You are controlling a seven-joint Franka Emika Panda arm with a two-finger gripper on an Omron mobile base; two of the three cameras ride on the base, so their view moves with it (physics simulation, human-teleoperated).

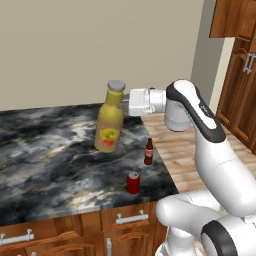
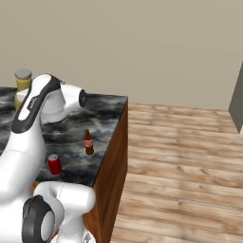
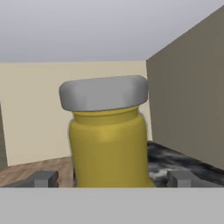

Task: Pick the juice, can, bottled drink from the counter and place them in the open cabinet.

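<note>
Yellow juice point(image 1: 109, 125), tilted near the counter's point(image 1: 45, 150) right edge, was held up at the neck by the gripper point(image 3: 113, 179); carrying it toward the cabinet seemed called for next.

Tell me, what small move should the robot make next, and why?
Probably keep the tool closed on the neck of the juice bottle and carry it toward the cabinet. The fingers already grip the neck from either side, just under the grey cap, with the bottle held tilted above the counter.

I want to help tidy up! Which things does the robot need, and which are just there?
Needed:
juice
can
bottled drink
counter
gripper, holding the juice neck

Just there:
wooden floor
beige wall
</note>
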